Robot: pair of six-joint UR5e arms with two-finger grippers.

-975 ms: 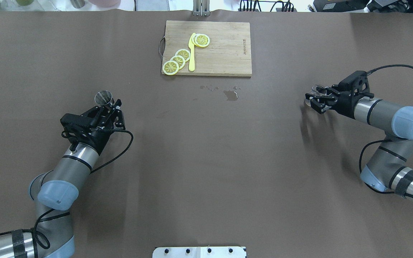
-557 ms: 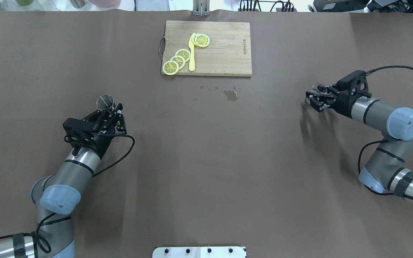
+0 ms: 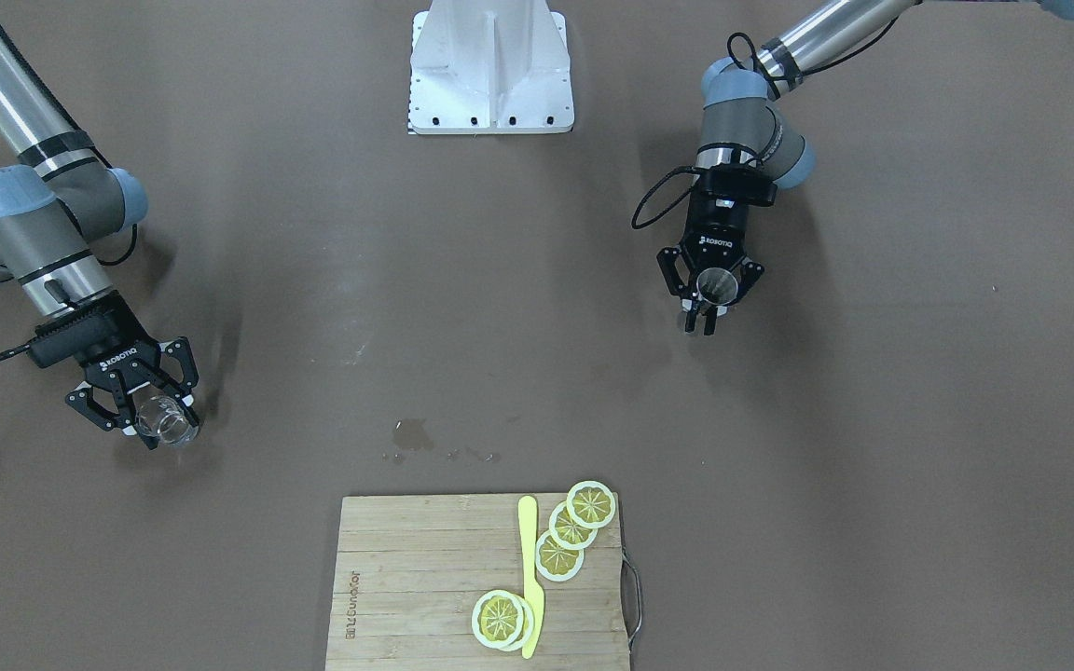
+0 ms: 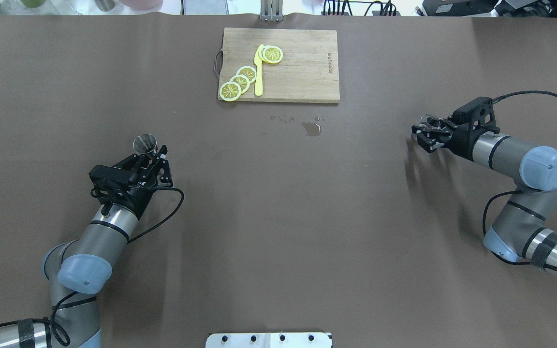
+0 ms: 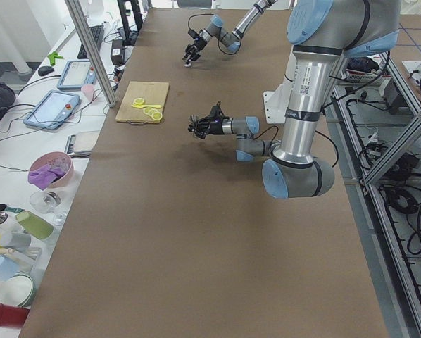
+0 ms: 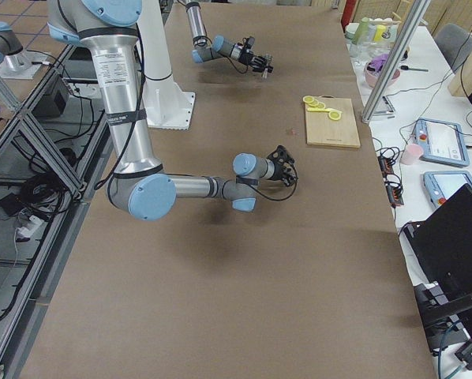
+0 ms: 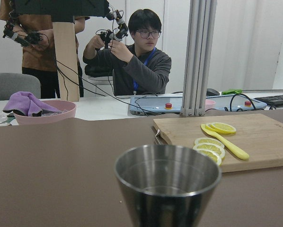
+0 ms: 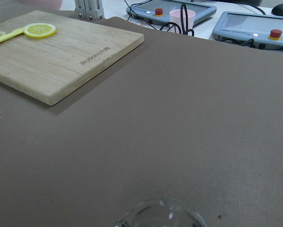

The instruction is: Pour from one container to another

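The silver-grey metal jigger stands upright in my left gripper, which is shut on it at the table's left side. From the front, the jigger sits between the fingers of the left gripper. Its open cup fills the bottom of the left wrist view. The clear glass is at the far right with my right gripper shut on it. In the front-facing view the glass shows at the tip of the right gripper. Only its rim shows in the right wrist view.
A wooden cutting board lies at the far middle, with lemon slices and a yellow knife on it. A small wet spill marks the brown table just in front of the board. The robot's white base is at the near edge.
My left gripper has drawn back toward the robot and slightly right, carrying the jigger. The right gripper with the glass has barely shifted.
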